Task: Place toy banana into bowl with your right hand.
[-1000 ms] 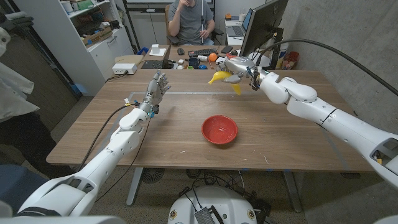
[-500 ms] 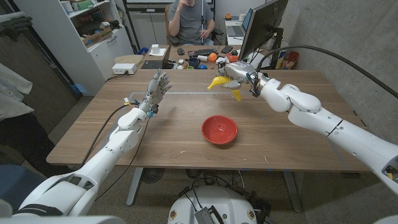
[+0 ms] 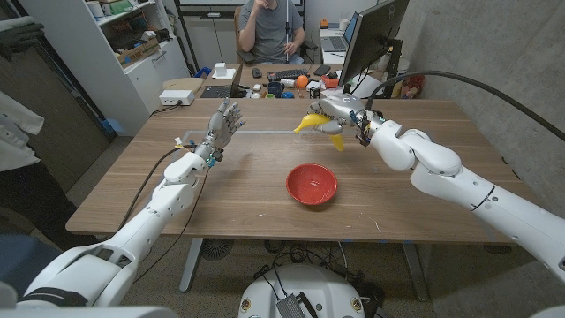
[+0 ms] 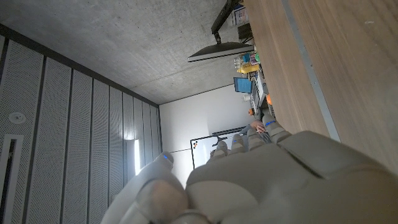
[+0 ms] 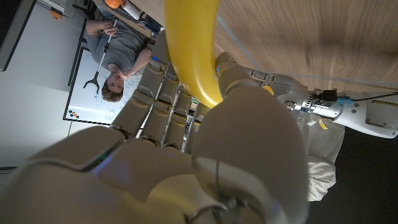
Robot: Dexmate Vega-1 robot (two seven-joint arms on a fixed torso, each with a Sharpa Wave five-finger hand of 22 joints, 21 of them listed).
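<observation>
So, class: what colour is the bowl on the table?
Red; the bowl shows best in the head view.

overhead head view, two inverted wrist close-ups

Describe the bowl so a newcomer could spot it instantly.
Start at the wooden table in the head view and look near its middle, slightly toward the robot's right. The red bowl sits there alone, upright, below and in front of the right hand holding the toy banana. It is the only round red thing on the table.
</observation>
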